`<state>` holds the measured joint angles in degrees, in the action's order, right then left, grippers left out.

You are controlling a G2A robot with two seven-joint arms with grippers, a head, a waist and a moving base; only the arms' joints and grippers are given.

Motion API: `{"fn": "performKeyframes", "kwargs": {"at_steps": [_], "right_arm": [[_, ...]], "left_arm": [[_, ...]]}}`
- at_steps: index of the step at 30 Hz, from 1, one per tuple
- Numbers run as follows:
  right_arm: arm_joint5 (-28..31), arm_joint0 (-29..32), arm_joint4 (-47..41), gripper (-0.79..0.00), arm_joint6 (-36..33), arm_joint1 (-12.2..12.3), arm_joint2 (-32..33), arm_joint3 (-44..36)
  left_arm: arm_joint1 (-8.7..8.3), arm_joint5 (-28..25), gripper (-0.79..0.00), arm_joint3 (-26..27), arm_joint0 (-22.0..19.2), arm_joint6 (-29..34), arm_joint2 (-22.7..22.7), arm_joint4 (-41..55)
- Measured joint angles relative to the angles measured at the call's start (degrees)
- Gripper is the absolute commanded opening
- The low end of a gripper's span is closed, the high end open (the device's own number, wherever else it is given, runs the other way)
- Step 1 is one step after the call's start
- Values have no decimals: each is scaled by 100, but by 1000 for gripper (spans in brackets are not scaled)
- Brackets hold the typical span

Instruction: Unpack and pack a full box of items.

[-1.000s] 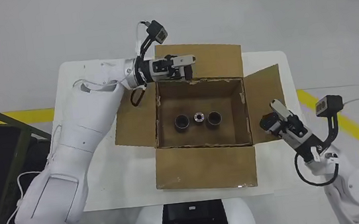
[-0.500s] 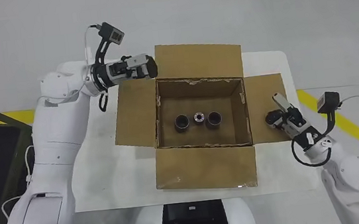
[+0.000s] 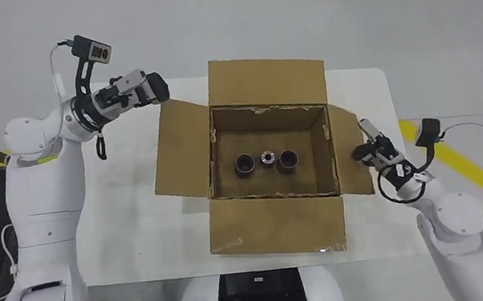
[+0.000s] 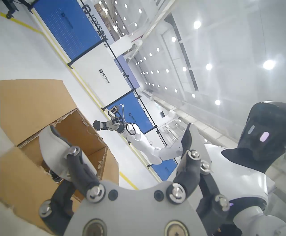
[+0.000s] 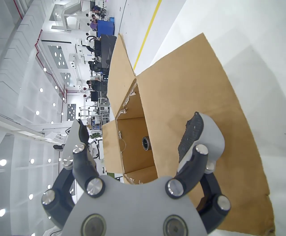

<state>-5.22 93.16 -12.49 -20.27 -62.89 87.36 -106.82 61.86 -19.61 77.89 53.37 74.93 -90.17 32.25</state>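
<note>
Box of brown cardboard is sitting in the middle of the table with all four flaps folded out, and the left gripper is swinging away from it. A second ago its fingers were hovering at the far rim, right by the far flap. Now they are hanging out past the left flap, spread wide and carrying nothing, with the flap's far corner close by their tips. The right gripper is sinking more gently. Its fingers are just as wide apart and empty, with the right flap directly beneath them and the open mouth just ahead of their tips. To my eye the flap-opening is finishing and the unpacking proper is not yet beginning. Three small round items are lying in a row on the floor of the box, untouched where they were, well away from either pair of fingers.

Those items are too small for me to name: two dark rings and a paler piece between, perhaps. From the right wrist, one of them is showing, while the box wall is cutting off the others. Whether the right fingers are brushing the flap below them, I cannot tell.
</note>
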Motion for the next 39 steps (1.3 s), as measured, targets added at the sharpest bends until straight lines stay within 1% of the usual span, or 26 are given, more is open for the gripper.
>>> {"fn": "performKeyframes", "kwargs": {"at_steps": [5, 9, 16, 21, 25, 29, 33, 36, 39], "right_arm": [[54, -135, 264, 0, 174, -45, -358, 111], [104, -323, 451, 0, 249, -90, -699, 255], [274, -626, 627, 0, 386, -158, -1052, 417], [250, -790, 695, 0, 304, -186, -1187, 468], [244, -805, 750, 0, 287, -194, -1199, 427], [316, -660, 952, 0, 391, -176, -1043, 130], [366, -344, 1327, 0, 436, -134, -789, -488], [382, -139, 1570, 0, 294, -108, -696, -940], [309, -31, 1854, 0, 45, -89, -760, -1330]], "left_arm": [[-88, 96, 0, -40, 171, -409, -288, -500], [-150, 222, 0, -173, 187, -469, -417, -681], [-236, 204, 0, -95, 350, -538, -720, -558], [-279, 249, 0, 28, 457, -577, -779, -545], [-308, 294, 0, 77, 486, -580, -781, -562], [-350, 394, 0, 41, 426, -493, -772, -646], [-406, 479, 0, -7, 267, -464, -762, -941], [-442, 491, 0, -17, 165, -474, -793, -1023], [-482, 523, 0, -62, 90, -476, -827, -1116]]}}
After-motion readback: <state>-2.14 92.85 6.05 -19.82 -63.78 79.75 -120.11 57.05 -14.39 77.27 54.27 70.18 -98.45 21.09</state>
